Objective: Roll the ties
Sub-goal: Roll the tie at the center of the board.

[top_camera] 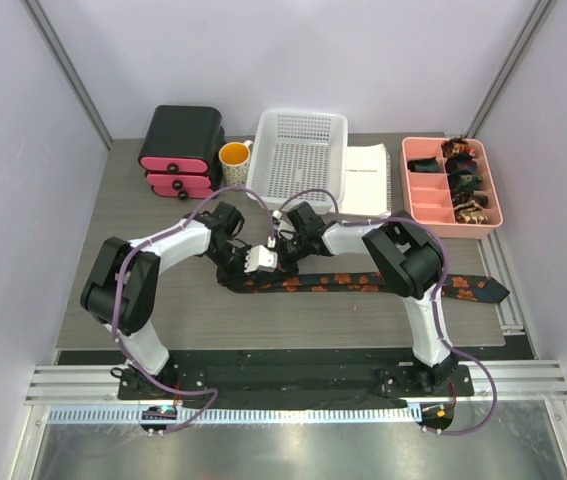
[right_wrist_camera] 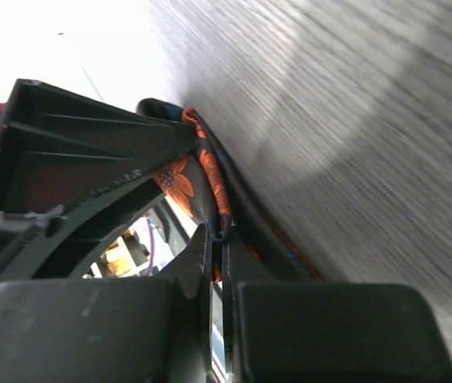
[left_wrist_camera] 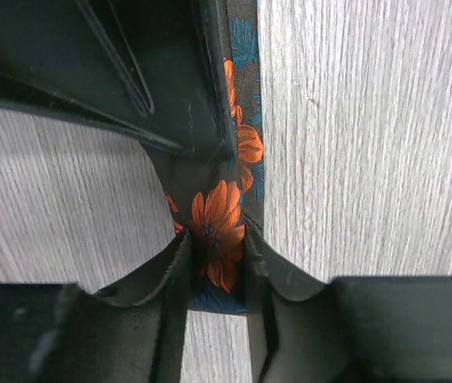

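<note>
I'm pinching the tie (left_wrist_camera: 245, 148) with my right hand as my left hand (left_wrist_camera: 216, 255) opens; I'm fearing an uneven pull slipping it loose.

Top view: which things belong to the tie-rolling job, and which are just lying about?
Job: flat tie, pinched by right claw, left claw opening; coiled ties in pink tray.
Lying about: white basket, yellow mug, black-pink drawers, paper sheet.

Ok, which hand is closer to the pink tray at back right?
Right. The right hand pinches and the left hand opens around the tie mid-table, in front of the pink tray and to its left; the right hand is on the tray's side.
</note>
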Available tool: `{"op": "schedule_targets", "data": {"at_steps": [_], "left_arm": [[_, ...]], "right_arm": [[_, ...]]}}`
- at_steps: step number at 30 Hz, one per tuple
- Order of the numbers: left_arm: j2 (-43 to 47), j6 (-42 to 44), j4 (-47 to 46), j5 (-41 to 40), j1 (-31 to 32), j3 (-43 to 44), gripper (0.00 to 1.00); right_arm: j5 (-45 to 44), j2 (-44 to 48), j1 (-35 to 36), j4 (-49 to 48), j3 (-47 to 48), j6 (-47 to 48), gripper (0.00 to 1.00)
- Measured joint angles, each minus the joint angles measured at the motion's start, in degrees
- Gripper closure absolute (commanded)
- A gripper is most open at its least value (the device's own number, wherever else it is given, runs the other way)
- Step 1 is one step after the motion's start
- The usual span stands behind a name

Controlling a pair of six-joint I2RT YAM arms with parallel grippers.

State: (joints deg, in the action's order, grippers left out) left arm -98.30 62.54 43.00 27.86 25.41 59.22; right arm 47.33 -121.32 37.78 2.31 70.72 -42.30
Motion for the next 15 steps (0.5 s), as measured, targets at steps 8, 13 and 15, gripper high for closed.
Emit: {"op": "schedule_targets", "data": {"at_steps": [8, 13, 15], "left_arm": [[1.99, -1.57, -1.22, 1.36, -3.08, -1.16, 0.27], [3.43, -1.92, -1.99, 1.33, -5.70, -1.51, 0.31], [3.39, -1.99, -1.97, 1.51, -5.53, -1.51, 0.34]], "right_arm": [[-1.90, 0.00, -0.04, 2.16, 0.00, 2.25, 0.99], [-2.01, -0.07, -0.11, 2.99, 0.07, 2.97, 0.99], [-2.01, -0.11, -0.15, 3.10, 0.13, 3.08, 0.99]]}}
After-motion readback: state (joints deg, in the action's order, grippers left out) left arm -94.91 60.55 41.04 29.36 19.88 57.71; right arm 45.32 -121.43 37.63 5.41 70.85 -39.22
